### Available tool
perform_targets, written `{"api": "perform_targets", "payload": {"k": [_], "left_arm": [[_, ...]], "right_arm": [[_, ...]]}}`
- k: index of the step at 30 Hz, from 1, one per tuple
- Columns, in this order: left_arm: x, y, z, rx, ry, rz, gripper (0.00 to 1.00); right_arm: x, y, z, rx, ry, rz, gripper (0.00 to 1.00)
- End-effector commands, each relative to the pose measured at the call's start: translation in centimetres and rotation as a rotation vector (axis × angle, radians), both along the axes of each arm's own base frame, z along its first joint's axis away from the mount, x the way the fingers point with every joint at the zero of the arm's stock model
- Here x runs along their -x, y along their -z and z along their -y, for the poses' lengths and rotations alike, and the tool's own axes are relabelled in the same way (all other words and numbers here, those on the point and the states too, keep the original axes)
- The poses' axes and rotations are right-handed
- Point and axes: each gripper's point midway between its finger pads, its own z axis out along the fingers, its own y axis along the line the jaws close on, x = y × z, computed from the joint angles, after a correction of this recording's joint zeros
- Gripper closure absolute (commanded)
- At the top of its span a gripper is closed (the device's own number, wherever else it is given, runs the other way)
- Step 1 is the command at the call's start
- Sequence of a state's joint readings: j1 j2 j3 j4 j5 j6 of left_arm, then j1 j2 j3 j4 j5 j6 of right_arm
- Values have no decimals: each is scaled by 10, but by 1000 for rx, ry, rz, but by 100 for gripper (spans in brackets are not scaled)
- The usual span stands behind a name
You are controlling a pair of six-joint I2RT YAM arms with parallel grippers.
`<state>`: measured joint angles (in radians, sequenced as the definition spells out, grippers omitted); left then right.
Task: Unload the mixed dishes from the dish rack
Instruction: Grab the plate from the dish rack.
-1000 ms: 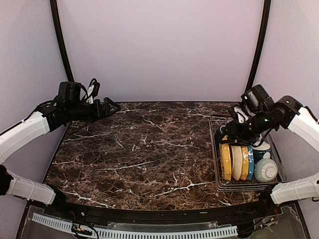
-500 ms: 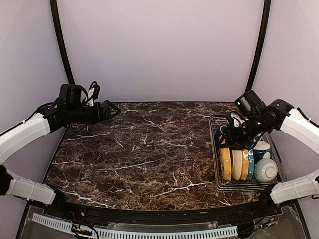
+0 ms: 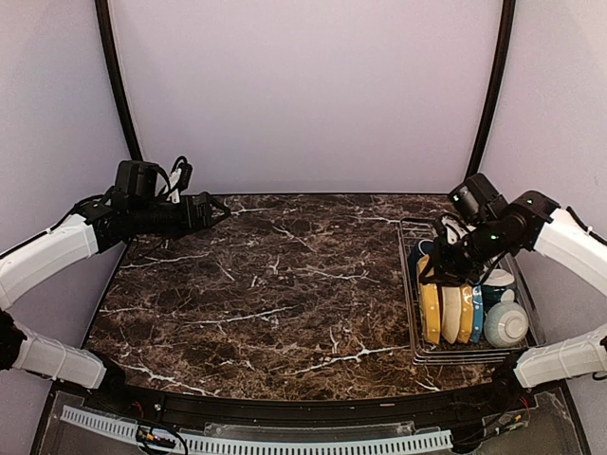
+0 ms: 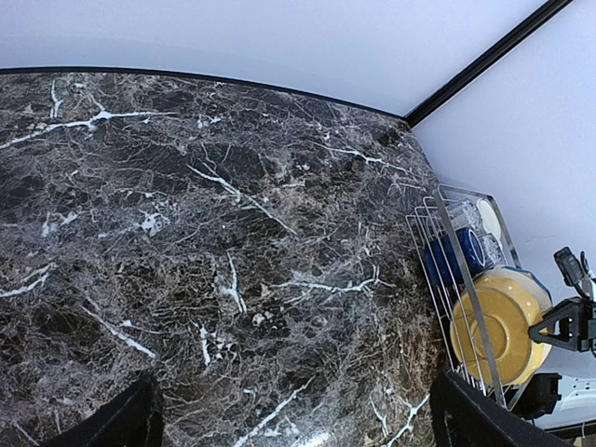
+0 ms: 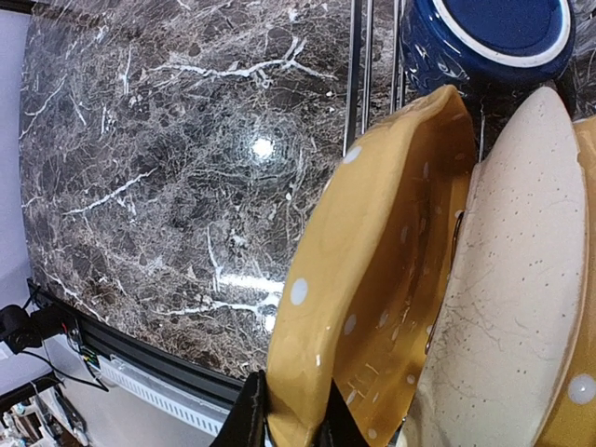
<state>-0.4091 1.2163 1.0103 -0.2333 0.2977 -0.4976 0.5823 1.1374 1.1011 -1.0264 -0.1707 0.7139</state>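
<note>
Marble tabletop (image 3: 285,275) flanks rack (image 3: 413,322); right hand (image 5: 291,414) pinches edge of yellow plate (image 5: 372,279).

Table top (image 3: 285,275): dark brown marble pattern with white veins, polished, glossy, throwing back a lamp spot. Dish rack (image 5: 358,84): thin silver metal wire, shiny. Yellow plate (image 5: 372,279): smooth glossy glaze, white dots. Cream plate (image 5: 521,261): finely speckled, duller sheen. Dark blue cup (image 5: 438,60): glossy glaze.

rack (image 3: 412,296): right on table (image 3: 285,275) | plates (image 3: 448,311): upright inside | cup (image 5: 484,42): behind them, seemingly
</note>
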Motion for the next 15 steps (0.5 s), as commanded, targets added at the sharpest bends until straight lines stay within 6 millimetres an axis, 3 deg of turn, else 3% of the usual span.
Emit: {"api": "perform_targets", "payload": {"k": [1, 10, 15], "left_arm": [[3, 3, 4, 2, 18, -3, 1], [2, 3, 8, 16, 27, -10, 1], [0, 0, 12, 19, 35, -9, 1]], "right_arm": [[-6, -25, -7, -99, -55, 94, 100], [-9, -74, -4, -239, -49, 179, 100], [-4, -92, -5, -283, -62, 184, 100]]}}
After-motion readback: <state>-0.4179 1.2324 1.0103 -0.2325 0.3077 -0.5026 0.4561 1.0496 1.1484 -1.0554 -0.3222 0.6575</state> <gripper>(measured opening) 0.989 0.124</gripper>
